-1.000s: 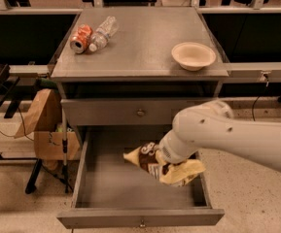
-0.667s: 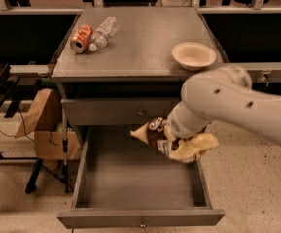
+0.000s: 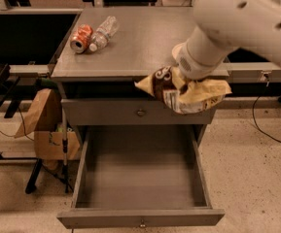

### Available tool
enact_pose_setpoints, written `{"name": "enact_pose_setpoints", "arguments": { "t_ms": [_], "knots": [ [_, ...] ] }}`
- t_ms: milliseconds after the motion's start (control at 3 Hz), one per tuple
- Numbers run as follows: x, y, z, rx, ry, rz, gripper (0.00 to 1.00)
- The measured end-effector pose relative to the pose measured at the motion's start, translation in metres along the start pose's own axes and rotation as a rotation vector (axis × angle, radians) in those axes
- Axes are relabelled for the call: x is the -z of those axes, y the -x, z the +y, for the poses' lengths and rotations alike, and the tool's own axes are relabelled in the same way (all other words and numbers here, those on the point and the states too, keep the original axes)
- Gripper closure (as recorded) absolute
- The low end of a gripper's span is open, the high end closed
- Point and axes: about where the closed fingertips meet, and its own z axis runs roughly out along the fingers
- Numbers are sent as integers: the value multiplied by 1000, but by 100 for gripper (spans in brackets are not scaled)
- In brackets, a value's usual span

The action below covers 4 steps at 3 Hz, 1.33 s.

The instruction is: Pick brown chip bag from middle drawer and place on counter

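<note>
The brown chip bag (image 3: 181, 90), dark brown with pale yellow ends, hangs in the air at the counter's front edge, above the open middle drawer (image 3: 140, 218). My gripper (image 3: 180, 76) is shut on the bag's top. Its fingers are mostly hidden by my white arm (image 3: 227, 28) and by the bag. The drawer is pulled fully out and its grey floor is bare. The counter (image 3: 140, 38) is the grey top of the cabinet, just behind the bag.
An orange soda can (image 3: 81, 38) and a clear plastic bottle (image 3: 104, 32) lie at the counter's back left. The upper drawer (image 3: 106, 113) is closed. A brown paper bag and cardboard box (image 3: 42, 125) stand left of the cabinet. Dark tables flank it.
My arm has lifted the chip bag out of the drawer, up to the level of the counter's front edge. The drawer is left empty.
</note>
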Motion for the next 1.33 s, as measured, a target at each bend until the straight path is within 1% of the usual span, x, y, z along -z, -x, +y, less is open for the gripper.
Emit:
{"name": "enact_pose_setpoints", "arguments": {
  "t_ms": [333, 667, 1000, 1333],
  "knots": [
    [46, 47, -19, 14, 13, -60, 100],
    [79, 93, -26, 29, 50, -124, 100],
    [113, 141, -39, 26, 90, -217, 100],
    [121, 170, -57, -21, 60, -284, 100]
  ]
}}
